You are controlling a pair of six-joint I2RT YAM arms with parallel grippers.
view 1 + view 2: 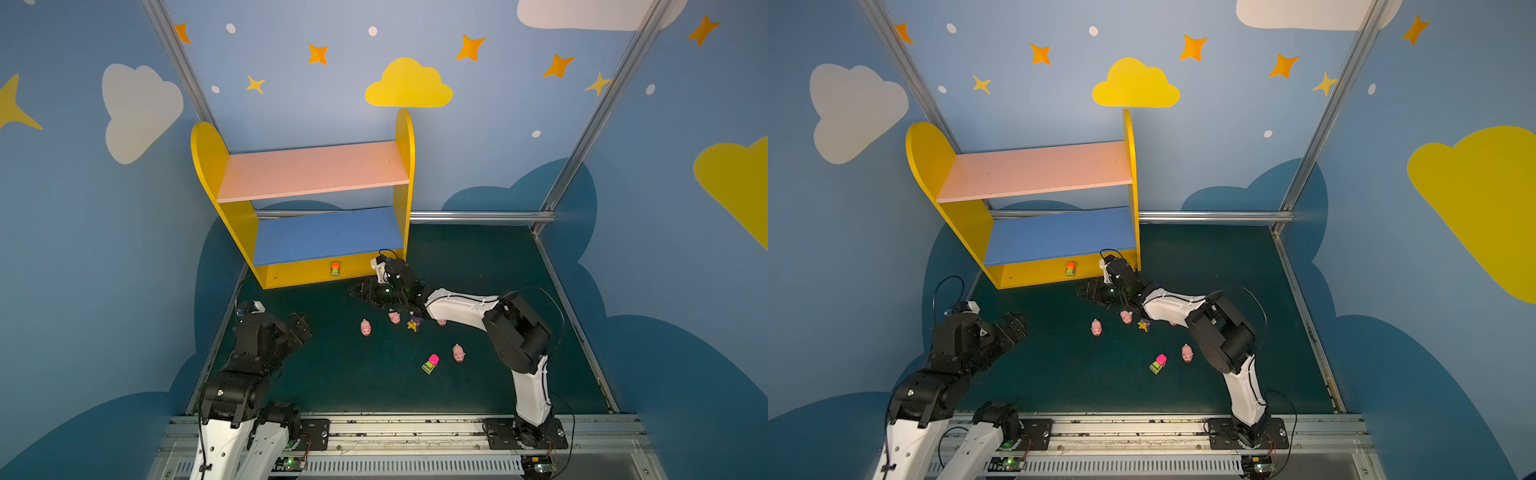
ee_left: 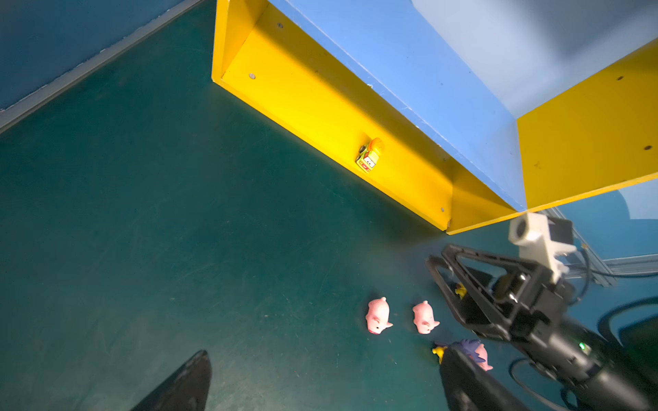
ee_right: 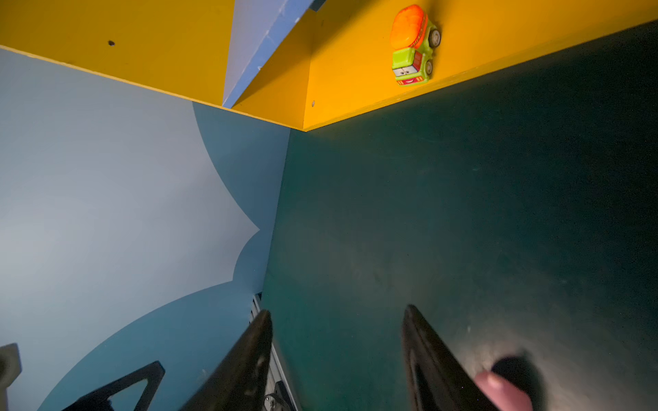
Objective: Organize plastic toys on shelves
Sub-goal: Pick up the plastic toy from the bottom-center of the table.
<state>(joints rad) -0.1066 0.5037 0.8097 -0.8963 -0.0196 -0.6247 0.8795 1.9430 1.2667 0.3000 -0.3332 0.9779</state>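
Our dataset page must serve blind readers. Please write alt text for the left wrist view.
A green toy car with an orange top stands on the yellow base of the shelves, below the blue board. Two pink pigs are on the green floor ahead of the open left gripper, beside the right gripper.

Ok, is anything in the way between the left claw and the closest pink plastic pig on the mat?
Nothing visible does: only bare dark green mat lies between the open left claw and the nearest small pink plastic pig.
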